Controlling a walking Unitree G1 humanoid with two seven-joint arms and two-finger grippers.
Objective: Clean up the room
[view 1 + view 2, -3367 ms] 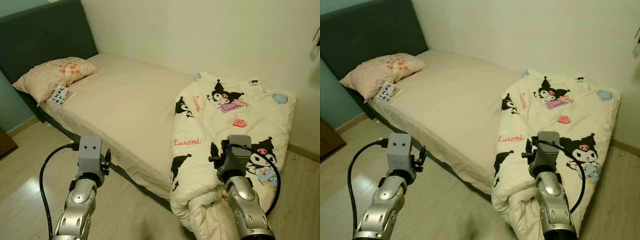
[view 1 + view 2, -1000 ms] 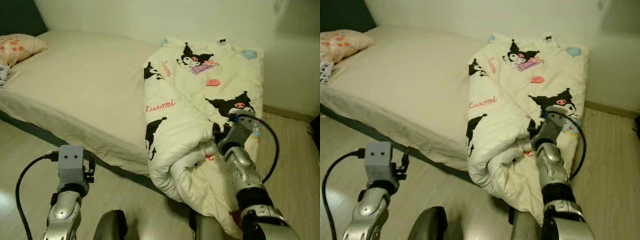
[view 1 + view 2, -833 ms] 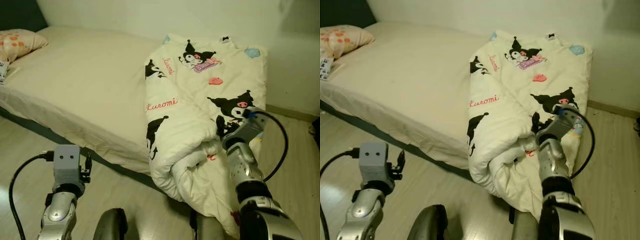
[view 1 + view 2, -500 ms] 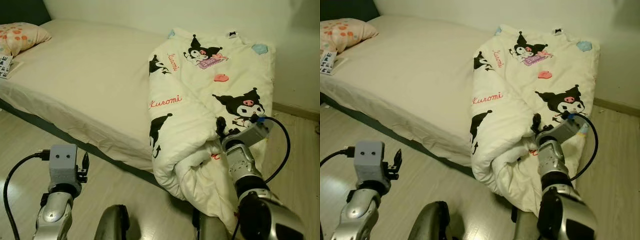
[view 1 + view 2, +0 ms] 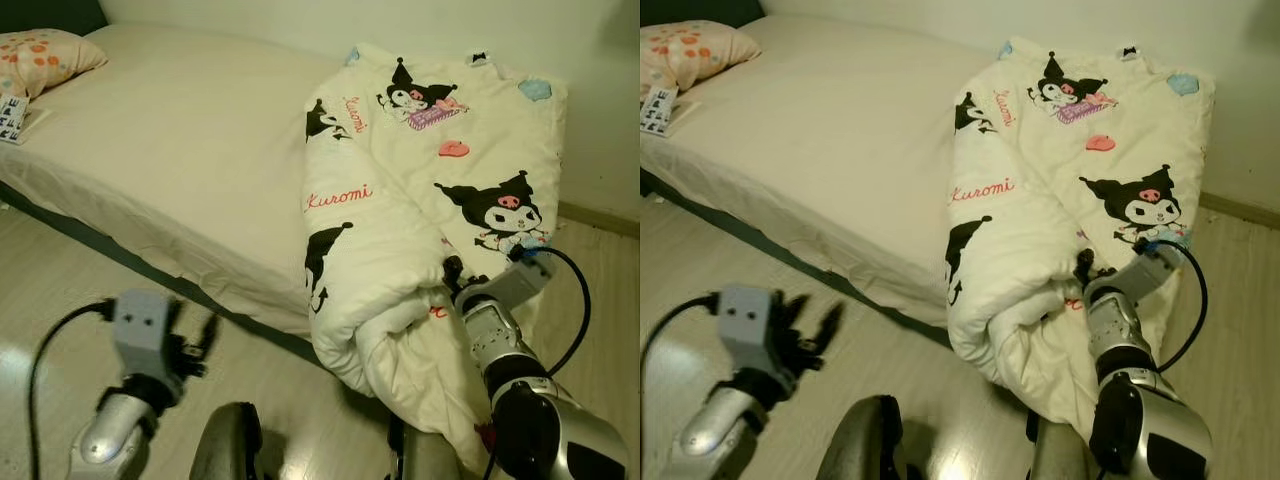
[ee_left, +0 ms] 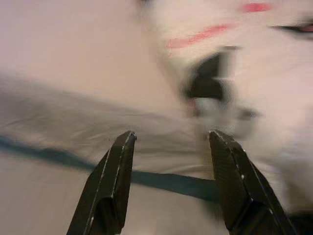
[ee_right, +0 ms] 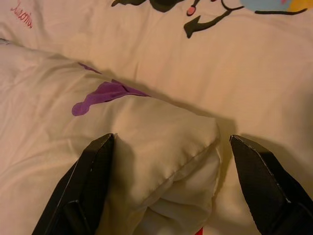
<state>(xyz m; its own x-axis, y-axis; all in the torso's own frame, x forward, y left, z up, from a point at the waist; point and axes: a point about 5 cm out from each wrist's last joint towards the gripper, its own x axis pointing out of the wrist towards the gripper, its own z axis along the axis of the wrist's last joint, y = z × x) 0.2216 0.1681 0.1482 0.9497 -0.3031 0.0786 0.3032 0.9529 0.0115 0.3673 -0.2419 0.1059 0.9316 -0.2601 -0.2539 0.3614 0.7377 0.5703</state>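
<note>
**Right gripper spread around a fold of the cartoon quilt**

A bed (image 5: 190, 150) with a beige sheet is seen along the wall, above a light wooden floor (image 5: 50, 290). On its foot end a cream quilt (image 5: 1080, 180) printed with black cartoon figures and the red word "Kuromi" is laid; its bunched front part hangs over the bed edge toward the floor. A pillow (image 5: 45, 55) with orange spots is placed at the head end, and a small black-and-white card (image 5: 10, 115) lies just beside it. The right gripper (image 7: 171, 186) is pressed into the quilt, its fingers (image 7: 85, 186) spread wide on both sides of a puffy fold, not closed on it. The left gripper (image 6: 168, 181) is held above the floor beside the bed, blurred, its fingers (image 6: 107, 186) parted with nothing between them.
</note>
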